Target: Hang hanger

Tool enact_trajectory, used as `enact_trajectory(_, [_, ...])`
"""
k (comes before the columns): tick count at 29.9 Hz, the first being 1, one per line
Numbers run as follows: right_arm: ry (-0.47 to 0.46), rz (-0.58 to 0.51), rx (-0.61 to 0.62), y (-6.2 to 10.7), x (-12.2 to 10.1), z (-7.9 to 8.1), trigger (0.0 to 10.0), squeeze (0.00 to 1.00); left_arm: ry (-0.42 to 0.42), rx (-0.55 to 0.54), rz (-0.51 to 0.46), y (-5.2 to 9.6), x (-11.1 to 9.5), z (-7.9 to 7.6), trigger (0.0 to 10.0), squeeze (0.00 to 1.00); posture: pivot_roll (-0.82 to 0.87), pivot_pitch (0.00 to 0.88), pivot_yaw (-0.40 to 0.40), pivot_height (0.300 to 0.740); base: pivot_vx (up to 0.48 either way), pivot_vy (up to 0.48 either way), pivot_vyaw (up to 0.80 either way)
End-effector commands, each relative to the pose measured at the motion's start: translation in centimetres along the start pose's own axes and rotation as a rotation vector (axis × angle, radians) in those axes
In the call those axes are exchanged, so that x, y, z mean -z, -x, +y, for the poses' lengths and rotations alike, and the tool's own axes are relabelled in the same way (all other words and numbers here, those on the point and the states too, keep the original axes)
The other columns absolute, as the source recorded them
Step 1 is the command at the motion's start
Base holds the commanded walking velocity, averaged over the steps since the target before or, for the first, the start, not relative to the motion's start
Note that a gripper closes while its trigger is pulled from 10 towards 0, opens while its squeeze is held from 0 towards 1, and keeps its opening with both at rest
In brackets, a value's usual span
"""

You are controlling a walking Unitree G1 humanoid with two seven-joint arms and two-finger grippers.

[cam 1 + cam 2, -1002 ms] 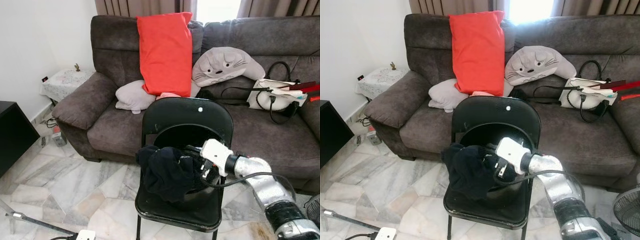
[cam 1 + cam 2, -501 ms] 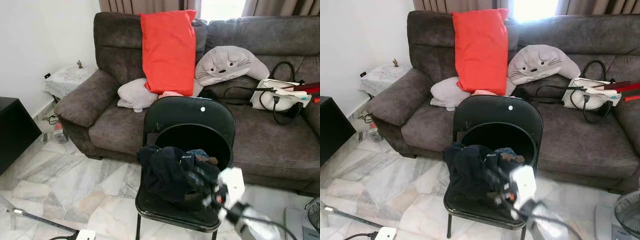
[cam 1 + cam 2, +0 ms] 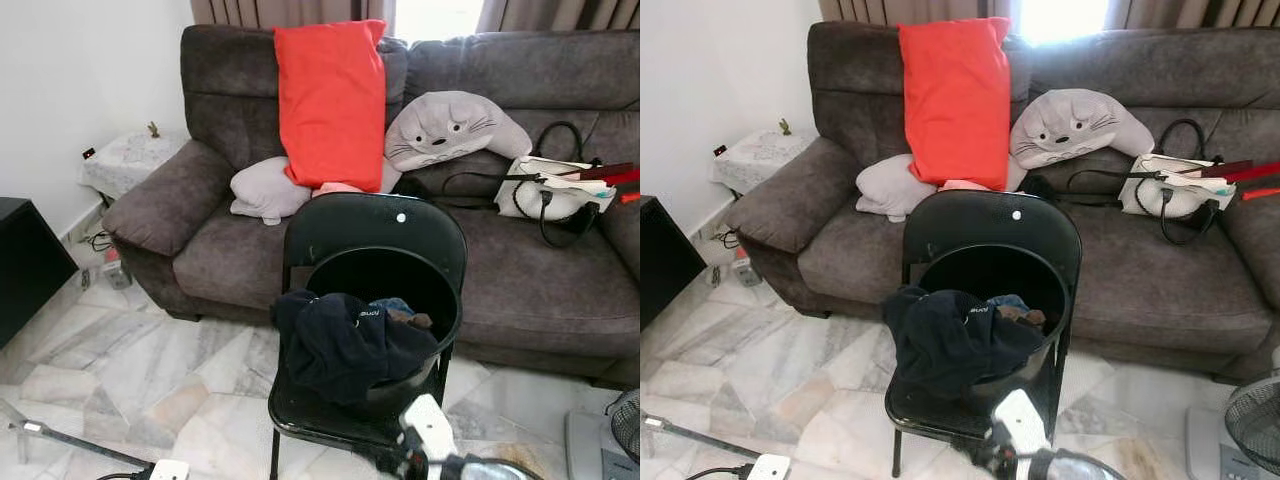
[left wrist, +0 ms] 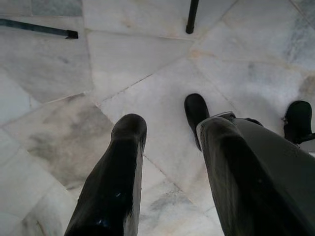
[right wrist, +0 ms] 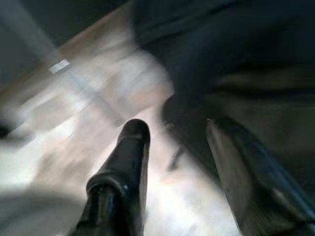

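The right gripper (image 3: 400,462) sits low before the black chair (image 3: 375,235), whose bucket (image 3: 420,290) holds dark clothes (image 3: 340,340), its wrist view showing fingers (image 5: 123,172) spread and empty, the left gripper (image 4: 170,147) likewise open above the marble floor (image 4: 147,59), hanger unseen.

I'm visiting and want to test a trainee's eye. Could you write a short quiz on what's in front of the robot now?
1. True or false: the black bucket stands on the folding chair.
2. What drapes over the bucket's rim?
3. The red cushion rests on: A) floor B) sofa C) chair

Key
1. True
2. Dark clothing
3. B
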State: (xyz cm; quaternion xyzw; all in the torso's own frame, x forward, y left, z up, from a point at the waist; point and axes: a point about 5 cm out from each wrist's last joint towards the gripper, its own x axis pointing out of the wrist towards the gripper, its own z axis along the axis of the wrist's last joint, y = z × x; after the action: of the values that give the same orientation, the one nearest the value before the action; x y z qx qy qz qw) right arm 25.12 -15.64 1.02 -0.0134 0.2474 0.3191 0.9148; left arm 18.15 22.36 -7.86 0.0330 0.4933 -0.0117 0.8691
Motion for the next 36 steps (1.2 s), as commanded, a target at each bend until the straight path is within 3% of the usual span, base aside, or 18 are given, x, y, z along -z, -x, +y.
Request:
enact_trajectory(1, [-0.075,-0.082,0.125,-0.5,-0.6,-1.1,10.0,1.0,-0.017,-0.02,0.009,0.2,0.4,0.6,10.0,0.0,-0.09,0.0,0.119,0.74,0.0,0.0,0.0])
enact_trajectory(7, [-0.203,-0.168,0.153,-2.1,-0.7,-0.4,10.0,1.0,-0.026,-0.019,0.012,0.2,0.5,0.9,10.0,0.0,-0.08,0.0,0.128,0.74,0.0,0.0,0.0])
enact_trajectory(11, [-0.267,-0.137,0.084,-3.2,0.6,1.6,10.0,1.0,-0.037,-0.018,0.017,0.3,0.5,1.0,10.0,0.0,-0.07,0.0,0.132,0.74,0.0,0.0,0.0])
enact_trajectory(17, [-0.351,-0.173,0.101,-2.7,1.5,1.1,10.0,1.0,-0.045,-0.022,0.018,0.3,0.6,1.1,10.0,0.0,-0.07,0.0,0.135,0.74,0.0,0.0,0.0])
enact_trajectory(19, [-0.37,-0.163,0.041,-2.6,1.9,1.2,10.0,1.0,-0.048,-0.024,0.019,0.3,0.6,1.1,10.0,0.0,-0.07,0.0,0.138,0.74,0.0,0.0,0.0])
enact_trajectory(20, [-0.37,-0.167,0.016,-2.6,1.9,1.2,10.0,0.88,-0.049,-0.025,0.019,0.3,0.6,1.1,10.0,0.0,-0.07,0.0,0.139,0.74,0.0,0.0,0.0])
enact_trajectory(21, [-0.366,-0.169,-0.002,-2.6,1.8,1.2,10.0,0.0,-0.05,-0.025,0.019,0.3,0.6,1.1,10.0,0.0,-0.07,0.0,0.139,0.74,0.0,0.0,0.0])
enact_trajectory(29, [-0.362,-0.204,-0.074,-2.6,0.5,0.1,10.0,0.0,-0.055,-0.03,0.018,0.3,0.5,1.3,10.0,0.0,-0.06,0.0,0.145,0.74,0.0,0.0,0.0])
enact_trajectory(36, [-0.333,-0.19,-0.298,-3.2,-0.2,1.8,10.0,0.0,-0.058,-0.037,0.021,0.3,0.5,1.4,10.0,0.0,-0.04,0.0,0.151,0.74,0.0,0.0,0.0])
